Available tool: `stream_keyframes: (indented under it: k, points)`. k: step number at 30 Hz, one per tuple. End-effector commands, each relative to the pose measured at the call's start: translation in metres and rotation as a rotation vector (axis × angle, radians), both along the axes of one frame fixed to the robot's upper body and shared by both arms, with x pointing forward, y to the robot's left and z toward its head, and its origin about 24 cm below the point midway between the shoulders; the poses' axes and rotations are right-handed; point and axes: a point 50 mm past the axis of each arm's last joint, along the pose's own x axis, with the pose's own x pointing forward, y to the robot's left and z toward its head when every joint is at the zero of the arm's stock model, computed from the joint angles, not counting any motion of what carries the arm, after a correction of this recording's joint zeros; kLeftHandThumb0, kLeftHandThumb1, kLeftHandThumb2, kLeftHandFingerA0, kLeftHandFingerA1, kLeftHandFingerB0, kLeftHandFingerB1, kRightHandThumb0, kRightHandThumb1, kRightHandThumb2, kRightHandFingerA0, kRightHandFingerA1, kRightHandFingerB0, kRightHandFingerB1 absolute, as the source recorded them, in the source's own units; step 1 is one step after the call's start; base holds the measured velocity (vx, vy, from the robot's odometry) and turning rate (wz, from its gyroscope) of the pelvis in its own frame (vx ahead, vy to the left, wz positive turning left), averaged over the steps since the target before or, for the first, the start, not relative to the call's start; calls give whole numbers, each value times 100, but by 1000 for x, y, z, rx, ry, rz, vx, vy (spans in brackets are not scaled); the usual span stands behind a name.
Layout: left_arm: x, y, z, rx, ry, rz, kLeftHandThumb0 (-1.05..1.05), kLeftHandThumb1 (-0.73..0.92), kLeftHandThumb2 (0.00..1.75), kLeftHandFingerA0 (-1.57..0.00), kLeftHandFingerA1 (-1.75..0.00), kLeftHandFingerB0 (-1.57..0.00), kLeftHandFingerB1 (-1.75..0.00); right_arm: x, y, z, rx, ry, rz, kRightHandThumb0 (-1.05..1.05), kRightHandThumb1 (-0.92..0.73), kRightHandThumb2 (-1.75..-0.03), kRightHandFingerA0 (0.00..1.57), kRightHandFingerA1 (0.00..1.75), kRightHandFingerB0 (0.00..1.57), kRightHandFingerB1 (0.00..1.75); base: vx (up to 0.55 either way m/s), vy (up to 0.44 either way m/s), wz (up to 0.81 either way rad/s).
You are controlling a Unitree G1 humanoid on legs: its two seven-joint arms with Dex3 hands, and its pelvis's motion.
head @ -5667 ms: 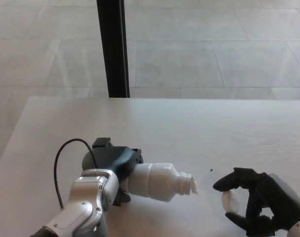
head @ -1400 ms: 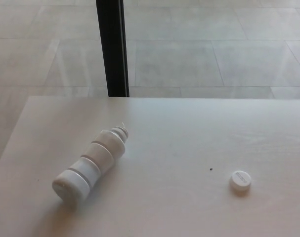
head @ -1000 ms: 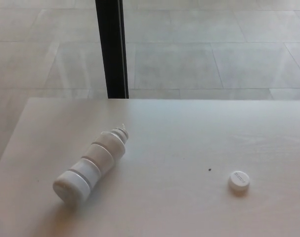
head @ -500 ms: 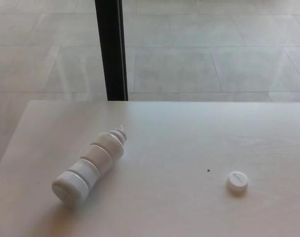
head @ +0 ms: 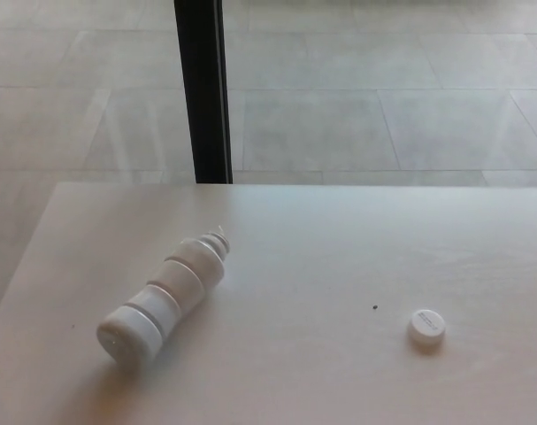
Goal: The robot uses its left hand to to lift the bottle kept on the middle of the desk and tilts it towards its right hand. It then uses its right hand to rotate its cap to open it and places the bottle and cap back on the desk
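Observation:
The white bottle (head: 164, 295) lies on its side on the pale desk (head: 339, 239), left of the middle. Its open neck points up and to the right, and its base faces the near left corner. A small round white cap (head: 425, 327) rests flat on the desk to the right, well apart from the bottle. Neither of my hands shows in the head view.
A black vertical post (head: 203, 88) stands just beyond the desk's far edge, above the bottle. Grey floor tiles (head: 383, 106) lie behind it. A tiny dark speck (head: 374, 308) marks the desk between bottle and cap.
Both hands, which held the bottle and the cap 5.7 s ago, have left the view. Bottle and cap have lain still on the desk since 1.4 s ago; only the camera has shifted slightly.

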Motion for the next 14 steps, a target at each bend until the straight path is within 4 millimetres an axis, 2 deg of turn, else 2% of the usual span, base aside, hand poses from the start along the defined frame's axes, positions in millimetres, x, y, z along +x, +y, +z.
stream_keyframes:
  k: [1, 2, 3, 4, 5, 7, 8, 9, 10, 11, 12, 14]
  points:
    - [-11, 20, 14, 265, 3, 4, -104, 65, 126, -6, -38, 0, -44, -22, 11, -14, 146, -38, -54, -33, -58, -109, 4, 54, 0, 49, 0, 0, 0]
    - [-11, 20, 14, 268, 4, 12, -104, 65, 126, -6, -38, 0, -44, -22, 11, -14, 147, -40, -52, -33, -58, -109, 4, 54, 0, 49, 0, 0, 0]
    - [-10, 20, 13, 263, -9, 17, -105, 66, 126, -6, -39, 0, -44, -22, 11, -14, 142, -32, -55, -60, -60, -86, 13, 56, 9, 40, 0, 0, 0]
    - [-10, 20, 13, 260, -17, 14, -105, 66, 126, -6, -39, 0, -44, -22, 11, -14, 140, -28, -51, -60, -60, -86, 13, 56, 9, 40, 0, 0, 0]
    - [-10, 20, 13, 266, -19, 16, -104, 66, 126, -4, -37, 0, -43, -23, 11, -14, 142, -29, -52, -56, -75, -64, 12, 52, 14, 28, 0, 0, 0]
    - [-8, 21, 14, 275, -34, -7, -104, 66, 126, -4, -36, 0, -45, -23, 13, -14, 137, -17, -39, -58, -74, -64, 12, 51, 15, 28, 0, 0, 0]
    - [-8, 21, 13, 260, -19, -1, -105, 66, 127, -8, -38, 0, -43, -23, 13, -15, 147, -38, -31, -33, -58, -109, 4, 55, 0, 50, 0, 0, 0]
    - [-8, 21, 13, 260, -14, -4, -105, 66, 127, -8, -38, 0, -43, -23, 14, -15, 149, -38, -27, -33, -58, -109, 4, 55, 0, 50, 0, 0, 0]
    - [-8, 20, 13, 258, -14, -5, -105, 60, 112, 0, -43, 0, -48, -23, 14, -15, 141, -26, -25, -56, -75, -63, 16, 50, 16, 29, 0, 0, 0]
    - [-8, 20, 12, 257, -24, -4, -104, 65, 126, -9, -39, 0, -43, -23, 14, -15, 138, -14, -12, -33, -58, -109, 4, 54, 0, 50, 0, 0, 0]
    - [-8, 20, 12, 259, -29, -24, -105, 67, 127, -4, -35, 0, -44, -23, 14, -15, 137, -6, -14, -33, -58, -109, 4, 54, 0, 49, 0, 0, 0]
    - [-9, 20, 12, 246, -33, 1, -105, 65, 125, -5, -36, 0, -43, -27, 13, -15, 138, -2, -16, -33, -58, -109, 4, 54, 0, 50, 0, 0, 0]
